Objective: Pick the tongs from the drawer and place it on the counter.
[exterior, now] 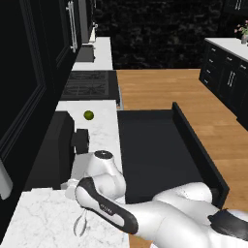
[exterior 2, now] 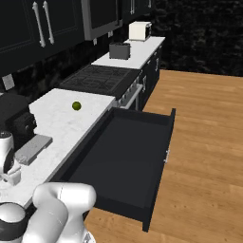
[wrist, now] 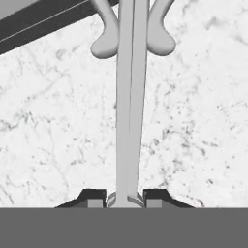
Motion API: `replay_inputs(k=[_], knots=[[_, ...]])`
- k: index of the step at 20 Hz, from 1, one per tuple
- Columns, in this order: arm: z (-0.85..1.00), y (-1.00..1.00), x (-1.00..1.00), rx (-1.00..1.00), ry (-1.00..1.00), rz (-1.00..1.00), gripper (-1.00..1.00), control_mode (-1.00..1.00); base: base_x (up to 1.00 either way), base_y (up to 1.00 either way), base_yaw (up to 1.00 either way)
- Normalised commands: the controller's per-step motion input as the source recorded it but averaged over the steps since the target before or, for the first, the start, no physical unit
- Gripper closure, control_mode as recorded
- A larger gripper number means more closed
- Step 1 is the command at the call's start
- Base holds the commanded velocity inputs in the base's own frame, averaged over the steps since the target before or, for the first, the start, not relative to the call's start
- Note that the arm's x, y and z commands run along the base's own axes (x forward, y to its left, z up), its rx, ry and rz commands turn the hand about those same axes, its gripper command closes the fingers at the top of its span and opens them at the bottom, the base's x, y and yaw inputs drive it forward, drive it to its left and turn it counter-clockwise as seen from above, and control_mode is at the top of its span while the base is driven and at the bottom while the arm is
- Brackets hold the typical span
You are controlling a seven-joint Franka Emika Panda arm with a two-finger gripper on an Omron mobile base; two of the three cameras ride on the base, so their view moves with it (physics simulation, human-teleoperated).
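Above the white marble tabletop (exterior: 43, 218), the tongs (wrist: 130, 97) are grasped by the pincer (wrist: 126, 197); the drawer (exterior 2: 124, 156) is emptied, only release is left.

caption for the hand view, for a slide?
Hand shut on the tongs, held over the white marble counter.
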Motion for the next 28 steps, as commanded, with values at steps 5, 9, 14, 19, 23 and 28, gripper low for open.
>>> replay_inputs(k=[5, 9, 14, 19, 23, 28], knots=[[-0.50, 0.46, 0.00, -0.08, 0.04, 0.00, 1.00, -1.00, 0.00, 0.00, 0.00], [-0.46, 0.28, 0.00, -0.06, 0.00, 0.00, 1.00, -1.00, 0.00, 0.00, 0.00], [-0.36, 0.16, -0.11, -0.04, 0.00, 0.00, -1.00, -1.00, 0.00, 0.00, 0.00], [0.19, -0.10, -0.37, 0.00, -0.01, 0.00, -1.00, -1.00, 0.00, 0.00, 0.00], [0.34, -0.58, -0.62, 0.07, 0.00, -0.04, -1.00, -1.00, 0.00, 0.00, 0.00], [0.78, -0.79, -0.75, 0.08, -0.02, -0.06, -1.00, -1.00, 0.00, 0.00, 0.00]])
